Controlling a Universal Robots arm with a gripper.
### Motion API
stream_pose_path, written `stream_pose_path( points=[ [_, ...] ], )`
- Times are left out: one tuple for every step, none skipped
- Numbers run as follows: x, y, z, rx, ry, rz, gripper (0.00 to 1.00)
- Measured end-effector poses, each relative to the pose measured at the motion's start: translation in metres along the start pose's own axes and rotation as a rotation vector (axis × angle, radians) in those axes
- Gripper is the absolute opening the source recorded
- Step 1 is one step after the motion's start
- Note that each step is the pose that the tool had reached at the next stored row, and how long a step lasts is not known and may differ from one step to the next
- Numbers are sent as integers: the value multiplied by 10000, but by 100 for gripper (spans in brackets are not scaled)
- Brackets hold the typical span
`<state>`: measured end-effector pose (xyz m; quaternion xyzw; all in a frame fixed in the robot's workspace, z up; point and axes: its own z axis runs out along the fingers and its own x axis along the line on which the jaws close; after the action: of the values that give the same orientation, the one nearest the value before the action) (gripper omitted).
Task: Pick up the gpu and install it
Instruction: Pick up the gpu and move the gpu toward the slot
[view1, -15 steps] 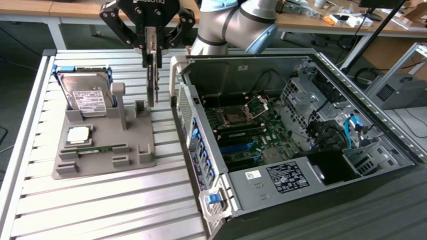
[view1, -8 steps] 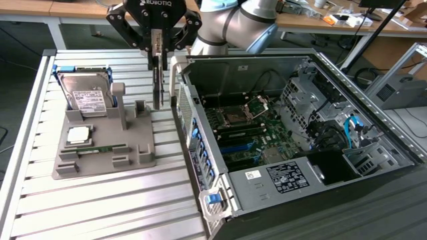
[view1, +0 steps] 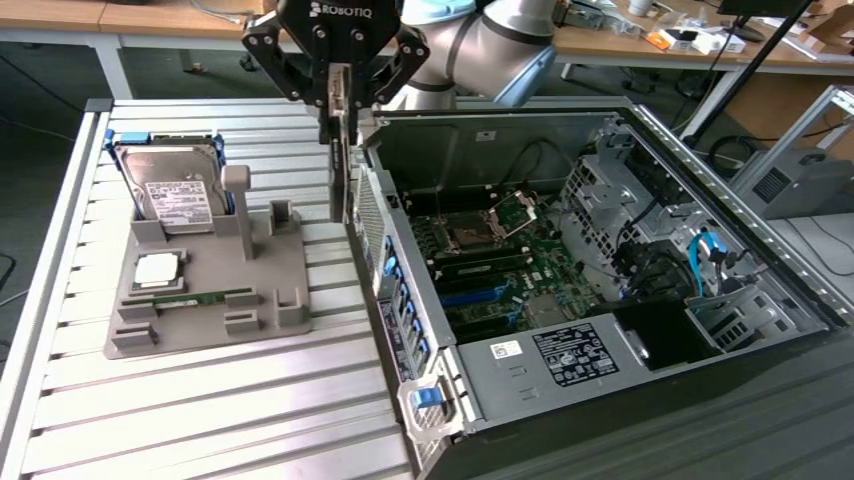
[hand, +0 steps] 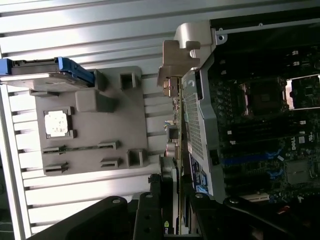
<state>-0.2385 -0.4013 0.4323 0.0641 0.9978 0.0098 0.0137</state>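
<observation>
gripper (view1: 342, 88) pointing down, gripping upright gpu (view1: 342, 160)

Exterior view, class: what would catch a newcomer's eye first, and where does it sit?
The open computer case fills the exterior view's right, its green motherboard exposed. By the far end of its left wall, the gripper holds the gpu on edge in its jaws. At the exterior view's left, a grey holder carries a silver hard drive standing upright.

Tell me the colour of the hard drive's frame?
Blue; the hard drive shows it best in the exterior view.
</observation>
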Motion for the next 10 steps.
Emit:
stream_pose_path(
  points=[
    [-35,-2,2,11,-1,1,27],
    [-81,-2,3,30,-1,0,27],
    [-107,-2,4,46,-3,0,27],
    [-131,-1,5,66,-5,-2,27],
    [-144,0,6,80,-7,-2,27],
    [-155,1,7,94,-9,-2,27],
    [-166,1,7,107,-11,-3,27],
    [-183,3,7,130,-13,-3,27],
    [-193,3,8,145,-16,-4,27],
    [-208,4,9,166,-18,-4,27]
  ],
)
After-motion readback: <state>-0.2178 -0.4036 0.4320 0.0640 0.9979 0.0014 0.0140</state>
